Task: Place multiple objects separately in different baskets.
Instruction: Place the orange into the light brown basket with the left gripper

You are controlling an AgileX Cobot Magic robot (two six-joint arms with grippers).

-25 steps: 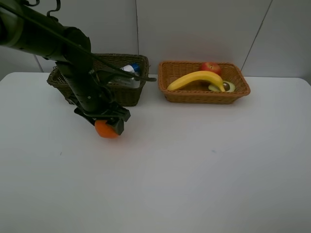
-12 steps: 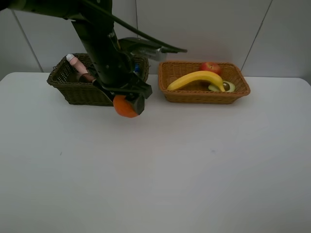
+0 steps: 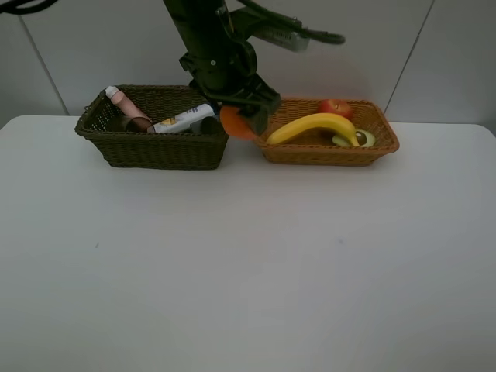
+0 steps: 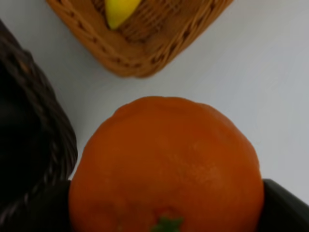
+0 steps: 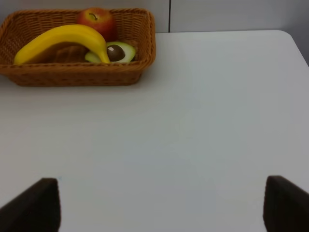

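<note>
My left gripper [image 3: 242,122] is shut on the orange [image 3: 233,123] and holds it in the air over the gap between the two baskets; the orange fills the left wrist view [image 4: 166,166]. The orange-tan basket [image 3: 325,154] holds the banana [image 3: 314,125], red apple [image 3: 335,107] and avocado half [image 3: 359,139]; it also shows in the right wrist view [image 5: 77,77]. The dark basket [image 3: 151,151] holds the small pink bottle [image 3: 124,107], the white tube [image 3: 182,119] and a dark item. My right gripper [image 5: 159,203] is open over bare table.
The white table [image 3: 248,263] spreads in front of both baskets. The left arm [image 3: 209,46] reaches in over the baskets in front of the grey wall. The table's right edge shows in the right wrist view [image 5: 294,43].
My left gripper has lifted the orange from the table in front of the dark basket and carried it up and right, to the near left corner of the orange-tan basket.
</note>
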